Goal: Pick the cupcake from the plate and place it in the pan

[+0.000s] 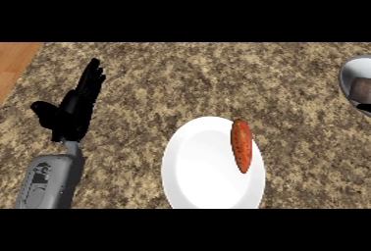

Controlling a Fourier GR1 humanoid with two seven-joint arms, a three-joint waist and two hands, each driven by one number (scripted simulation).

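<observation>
A white plate lies at the lower middle of the granite counter. On its right rim rests a long orange-red thing like a sweet potato; no cupcake shows on the plate. At the right edge a silver pan is partly in view, with a brown-grey thing inside it that may be the cupcake. My left hand rests open at the left, fingers straight and pointing up, well apart from the plate. Only a black bit of my right hand shows, at the right edge by the pan.
Speckled brown granite covers most of the view. A strip of wooden surface shows at the upper left corner.
</observation>
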